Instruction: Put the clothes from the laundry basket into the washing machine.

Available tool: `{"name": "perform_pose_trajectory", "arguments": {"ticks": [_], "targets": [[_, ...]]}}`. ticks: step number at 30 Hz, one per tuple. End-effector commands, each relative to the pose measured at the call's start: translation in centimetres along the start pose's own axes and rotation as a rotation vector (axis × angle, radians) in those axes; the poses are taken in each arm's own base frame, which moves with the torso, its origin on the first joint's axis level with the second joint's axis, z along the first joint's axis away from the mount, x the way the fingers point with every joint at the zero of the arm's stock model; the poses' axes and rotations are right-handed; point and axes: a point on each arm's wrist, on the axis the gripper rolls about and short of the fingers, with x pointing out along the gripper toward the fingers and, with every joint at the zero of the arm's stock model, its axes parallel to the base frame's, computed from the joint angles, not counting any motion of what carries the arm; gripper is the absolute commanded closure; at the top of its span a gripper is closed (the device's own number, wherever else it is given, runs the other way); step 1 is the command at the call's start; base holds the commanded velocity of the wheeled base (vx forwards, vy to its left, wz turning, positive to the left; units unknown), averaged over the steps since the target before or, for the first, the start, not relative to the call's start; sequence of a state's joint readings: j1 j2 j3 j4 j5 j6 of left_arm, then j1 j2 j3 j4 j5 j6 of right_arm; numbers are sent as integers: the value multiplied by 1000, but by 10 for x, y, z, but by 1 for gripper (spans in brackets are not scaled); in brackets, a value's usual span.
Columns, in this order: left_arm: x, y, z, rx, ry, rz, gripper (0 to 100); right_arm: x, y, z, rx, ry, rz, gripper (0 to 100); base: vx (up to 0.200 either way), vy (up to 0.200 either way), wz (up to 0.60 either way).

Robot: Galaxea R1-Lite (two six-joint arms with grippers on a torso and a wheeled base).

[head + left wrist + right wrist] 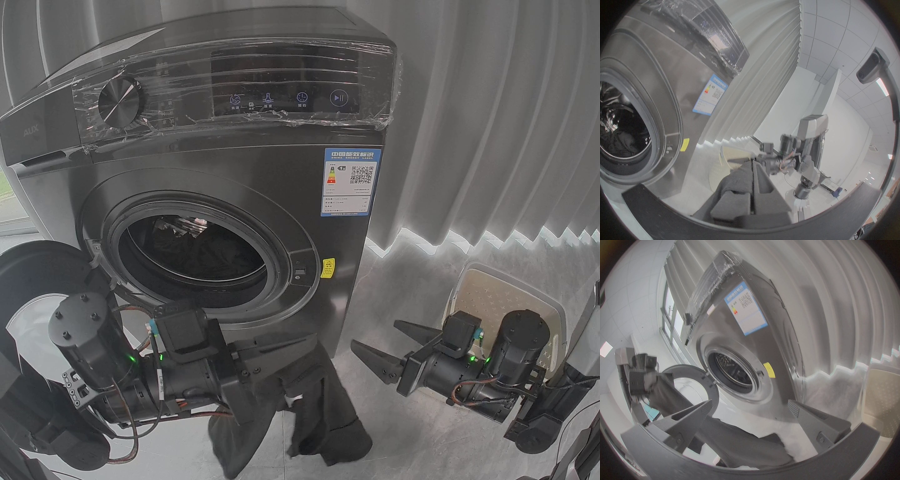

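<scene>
Left pincer (pixel 301 349) clamps dark garment (pixel 325 406); right pincer (pixel 374 333) agape.
</scene>
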State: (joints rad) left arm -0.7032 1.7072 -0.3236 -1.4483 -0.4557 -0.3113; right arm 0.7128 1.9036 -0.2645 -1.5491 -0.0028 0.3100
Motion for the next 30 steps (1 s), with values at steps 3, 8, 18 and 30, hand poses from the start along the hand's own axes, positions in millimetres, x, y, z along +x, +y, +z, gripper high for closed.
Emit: {"name": "perform_pose_trajectory", "arguments": {"ticks": [3,8,18,30], "targets": [[15,-2,19,33,-101,28,100,-20,-18,-14,-4,90,-79,0,0,0,0],[30,-11,31,41,-186,92,100,-24,-18,-15,-4,98,-83,0,0,0,0],[39,-21,36,38,-219,98,100,-23,-6,-19,-45,116,-26,0,0,0,0],[49,-19,48,33,-274,178,100,10,9,-20,-46,74,43,0,0,0,0]]}}
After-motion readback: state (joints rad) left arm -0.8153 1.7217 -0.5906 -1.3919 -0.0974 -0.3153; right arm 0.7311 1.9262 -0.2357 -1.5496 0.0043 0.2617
